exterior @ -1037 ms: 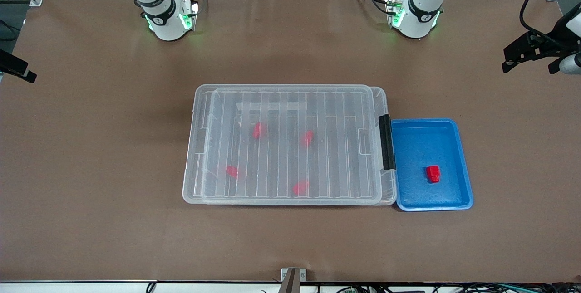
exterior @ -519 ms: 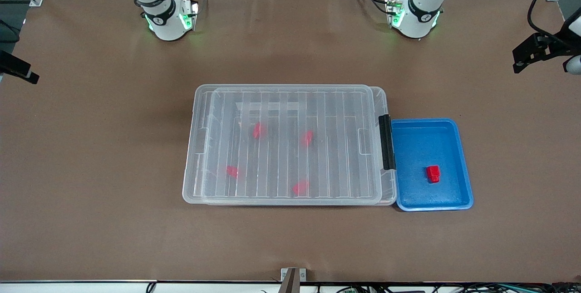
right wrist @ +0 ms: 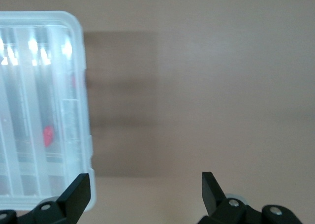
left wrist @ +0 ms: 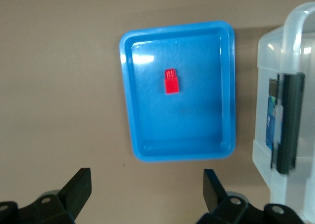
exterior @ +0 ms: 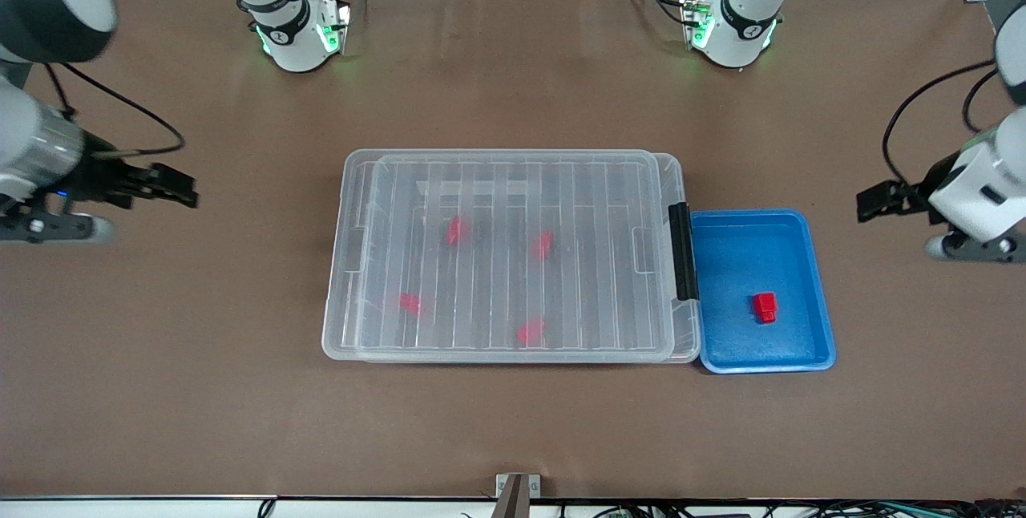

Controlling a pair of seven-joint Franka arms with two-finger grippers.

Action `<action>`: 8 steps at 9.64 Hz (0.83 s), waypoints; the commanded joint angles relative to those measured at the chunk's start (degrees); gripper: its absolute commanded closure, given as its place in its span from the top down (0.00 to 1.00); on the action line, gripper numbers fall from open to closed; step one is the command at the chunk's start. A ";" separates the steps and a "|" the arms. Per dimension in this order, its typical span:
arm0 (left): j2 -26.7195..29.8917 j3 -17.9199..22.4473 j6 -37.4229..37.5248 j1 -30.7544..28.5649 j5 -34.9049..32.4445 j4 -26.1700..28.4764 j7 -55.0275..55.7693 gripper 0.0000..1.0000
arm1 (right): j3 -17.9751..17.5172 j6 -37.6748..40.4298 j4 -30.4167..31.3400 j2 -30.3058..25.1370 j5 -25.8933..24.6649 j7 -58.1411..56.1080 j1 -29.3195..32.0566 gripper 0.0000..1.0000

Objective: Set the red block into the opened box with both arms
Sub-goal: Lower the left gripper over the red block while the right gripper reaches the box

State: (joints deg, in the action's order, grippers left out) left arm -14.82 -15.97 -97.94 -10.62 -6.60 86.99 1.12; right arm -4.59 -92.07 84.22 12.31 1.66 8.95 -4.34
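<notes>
Both arms have swung in over the table's ends since a second ago. Left gripper [exterior: 870,204], fingers spread, hangs at three o'clock of the blue tray [exterior: 805,221] holding the red block [exterior: 765,306]; right gripper [exterior: 183,188], spread too, at nine o'clock of the lidded box [exterior: 357,205].

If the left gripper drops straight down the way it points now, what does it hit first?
Probably bare brown table: the open left gripper hangs just off the blue plastic tray holding the small red block. Depth is unclear.

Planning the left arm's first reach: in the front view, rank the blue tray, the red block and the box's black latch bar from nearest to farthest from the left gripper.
From the open left gripper:
1. Blue tray, rim closest.
2. Red block, in the tray.
3. Black latch bar, on the box's end beside the tray.
</notes>
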 commanded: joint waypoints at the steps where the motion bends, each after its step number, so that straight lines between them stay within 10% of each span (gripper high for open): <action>1: -2.21 -0.20 -10.99 -0.19 0.18 8.43 0.81 1.00 | -4.52 -5.54 2.16 3.76 -1.13 6.74 -0.48 1.00; 8: -17.24 0.15 -37.05 -0.89 -0.52 16.98 5.56 0.99 | -9.47 -28.07 12.46 12.11 -12.80 15.13 -1.90 1.00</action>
State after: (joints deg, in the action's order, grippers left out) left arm -29.22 -15.64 -132.85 -10.99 -6.59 103.34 5.98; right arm -13.61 -119.63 96.46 24.69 -8.31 22.57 -6.60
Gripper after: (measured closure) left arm 0.009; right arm 0.000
